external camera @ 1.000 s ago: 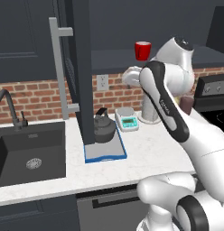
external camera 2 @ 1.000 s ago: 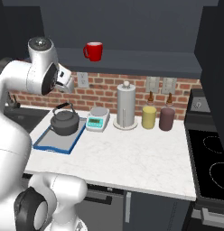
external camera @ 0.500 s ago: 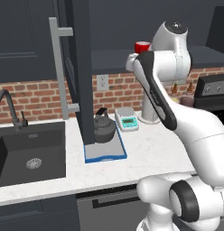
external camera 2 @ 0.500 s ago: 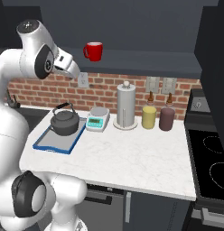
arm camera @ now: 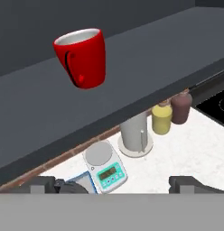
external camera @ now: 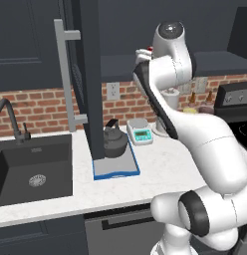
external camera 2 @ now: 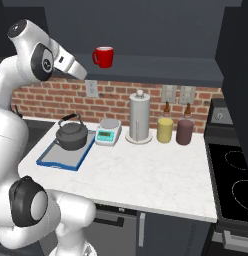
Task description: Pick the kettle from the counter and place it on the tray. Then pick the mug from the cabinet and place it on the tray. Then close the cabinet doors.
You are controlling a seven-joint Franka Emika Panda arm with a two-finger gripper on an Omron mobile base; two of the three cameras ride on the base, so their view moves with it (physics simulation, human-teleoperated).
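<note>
With the kettle [external camera 2: 72,136] already on the tray [external camera 2: 55,161], the mug step is in hand: the gripper [arm camera: 117,185], wide open and empty, must advance toward the mug [arm camera: 81,58] at eleven o'clock on the cabinet [arm camera: 145,67] shelf.

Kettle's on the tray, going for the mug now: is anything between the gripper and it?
Nothing visible. The open gripper faces the mug, which stands alone on the cabinet shelf with bare shelf between.
</note>
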